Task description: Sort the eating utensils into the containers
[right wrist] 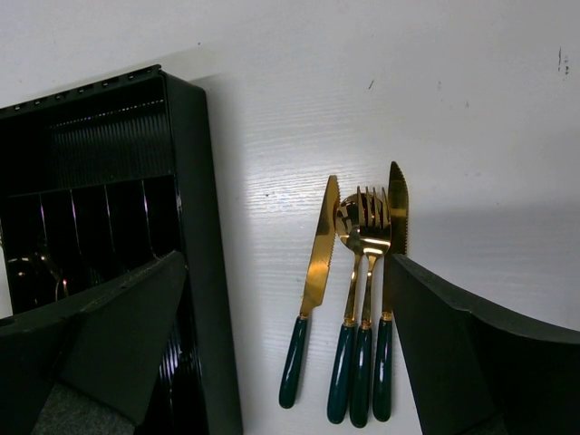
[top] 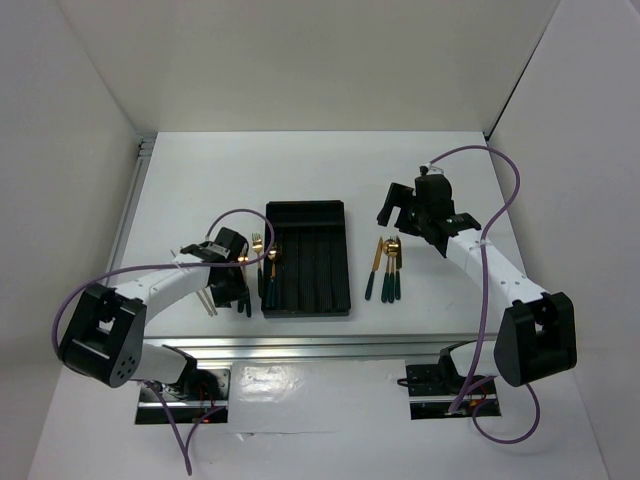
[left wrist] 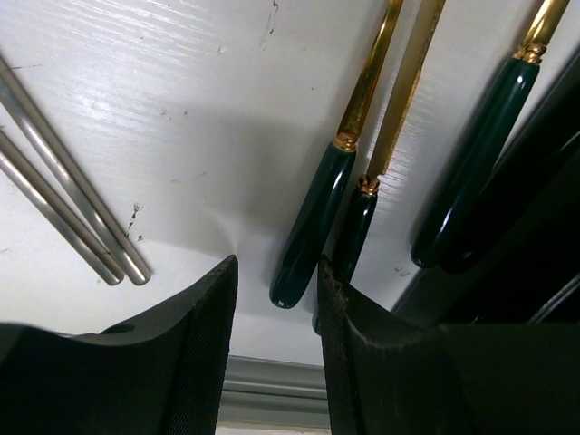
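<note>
The left pincer (left wrist: 277, 265) is standing half spread, pinching nothing. Three green handles (left wrist: 313, 217) are lying just ahead of it, and the end of one is sitting between its fingers (left wrist: 195, 362). Two chopsticks (left wrist: 63, 199) are lying off to its left. The right pincer (right wrist: 288, 267) is gaping wide over two knives (right wrist: 317, 245), one spoon (right wrist: 349, 222) and one fork (right wrist: 373, 217). One tray (right wrist: 195, 227) is sitting to its left.

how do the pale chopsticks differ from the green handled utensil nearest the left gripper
The thin pale grey chopsticks are one plain colour throughout; the slim utensil has a gold stem and dark green handle. In the left wrist view the chopsticks slant up-left, the utensil up-right. Both lie flat on the white table.
</note>
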Controlling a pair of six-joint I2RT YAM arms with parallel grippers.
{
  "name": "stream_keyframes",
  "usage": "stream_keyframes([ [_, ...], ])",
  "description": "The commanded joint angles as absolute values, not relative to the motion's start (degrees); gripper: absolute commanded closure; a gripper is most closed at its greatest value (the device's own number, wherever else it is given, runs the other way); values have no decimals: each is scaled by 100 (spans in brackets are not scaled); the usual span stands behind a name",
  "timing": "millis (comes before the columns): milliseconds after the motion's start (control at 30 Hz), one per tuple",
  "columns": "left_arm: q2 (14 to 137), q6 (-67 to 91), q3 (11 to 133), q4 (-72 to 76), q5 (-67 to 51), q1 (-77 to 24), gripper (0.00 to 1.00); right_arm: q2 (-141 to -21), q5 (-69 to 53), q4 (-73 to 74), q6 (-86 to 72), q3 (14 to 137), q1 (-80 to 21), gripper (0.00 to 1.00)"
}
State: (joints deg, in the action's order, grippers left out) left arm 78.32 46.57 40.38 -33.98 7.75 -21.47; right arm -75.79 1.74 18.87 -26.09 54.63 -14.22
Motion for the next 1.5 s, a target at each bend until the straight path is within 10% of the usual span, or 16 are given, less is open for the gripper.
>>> stream_keyframes([
  [0, 7919, 4605, 3947, -3252, 729, -2127, 53, -7488, 255, 1775, -2558, 5449, -1389, 0],
  [300, 8595, 4720, 3946, -3252, 1063, -2364, 62, -7488, 255, 1775, -2558, 5449, -1389, 0],
  [500, 8789, 4772, 4008, -3252, 1063, -2364, 100, -7488, 255, 1775, -2558, 5502, -1389, 0],
  [1467, 6670, 4350, 5994, -4896, 1572, -2364, 100, -7208, 202, 1723, -2716, 5379, -1389, 0],
])
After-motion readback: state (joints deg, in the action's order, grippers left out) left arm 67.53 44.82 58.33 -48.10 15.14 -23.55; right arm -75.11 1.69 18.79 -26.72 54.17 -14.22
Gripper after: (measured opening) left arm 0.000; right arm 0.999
